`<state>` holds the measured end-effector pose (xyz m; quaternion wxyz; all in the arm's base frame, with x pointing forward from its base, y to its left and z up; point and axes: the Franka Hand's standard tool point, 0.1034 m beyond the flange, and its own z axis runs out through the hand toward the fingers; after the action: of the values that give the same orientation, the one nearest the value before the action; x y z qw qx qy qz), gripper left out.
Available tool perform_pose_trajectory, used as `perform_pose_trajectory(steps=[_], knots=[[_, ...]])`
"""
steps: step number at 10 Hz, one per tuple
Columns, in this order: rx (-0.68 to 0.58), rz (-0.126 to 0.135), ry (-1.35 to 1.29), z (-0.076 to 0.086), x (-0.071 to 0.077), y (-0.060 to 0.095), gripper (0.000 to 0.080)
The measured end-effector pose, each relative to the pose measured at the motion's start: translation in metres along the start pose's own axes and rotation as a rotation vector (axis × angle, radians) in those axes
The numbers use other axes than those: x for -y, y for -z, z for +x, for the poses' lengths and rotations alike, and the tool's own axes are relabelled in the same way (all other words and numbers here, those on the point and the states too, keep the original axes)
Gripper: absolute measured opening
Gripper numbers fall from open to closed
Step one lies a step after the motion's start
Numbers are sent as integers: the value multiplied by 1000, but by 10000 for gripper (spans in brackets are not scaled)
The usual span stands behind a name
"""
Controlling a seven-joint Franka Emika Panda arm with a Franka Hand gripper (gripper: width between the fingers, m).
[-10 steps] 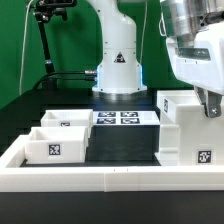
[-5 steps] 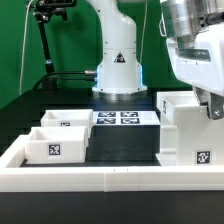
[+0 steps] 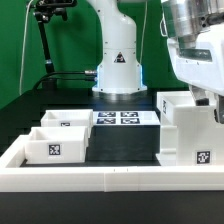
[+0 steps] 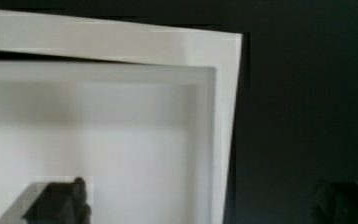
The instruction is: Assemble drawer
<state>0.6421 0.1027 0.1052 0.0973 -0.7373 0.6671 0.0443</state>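
The drawer's large white case (image 3: 185, 125) stands on the black table at the exterior view's right, with a tag on its front. Two small white trays, the nearer (image 3: 52, 148) and the farther (image 3: 65, 122), sit at the left, each tagged. My gripper (image 3: 212, 103) hangs over the case's near top edge. In the wrist view the case's inside (image 4: 105, 120) fills the left half of the picture. My gripper (image 4: 202, 205) is open, with one dark finger (image 4: 55, 200) over the white case and the other (image 4: 345, 200) over the black table, astride the wall's edge. Nothing is held.
The marker board (image 3: 122, 118) lies flat in the middle, in front of the robot's base (image 3: 118, 70). A low white rim (image 3: 100, 180) edges the table at the front and left. A black stand (image 3: 45, 40) rises at the back left.
My gripper has opened wide over the case's near top edge. The case and both trays have not moved.
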Motion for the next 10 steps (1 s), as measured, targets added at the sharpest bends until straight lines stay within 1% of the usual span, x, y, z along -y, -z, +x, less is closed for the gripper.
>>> perform_pose_trajectory(steps=[4, 5, 6, 8, 9, 10], knots=[[0, 1, 13, -1, 0, 1, 649], [3, 11, 129, 0, 1, 13, 649], [7, 29, 213, 3, -3, 31, 649], [8, 52, 385, 10, -11, 55, 649], [6, 56, 425, 16, -18, 63, 649], [5, 52, 401, 17, -25, 67, 649]])
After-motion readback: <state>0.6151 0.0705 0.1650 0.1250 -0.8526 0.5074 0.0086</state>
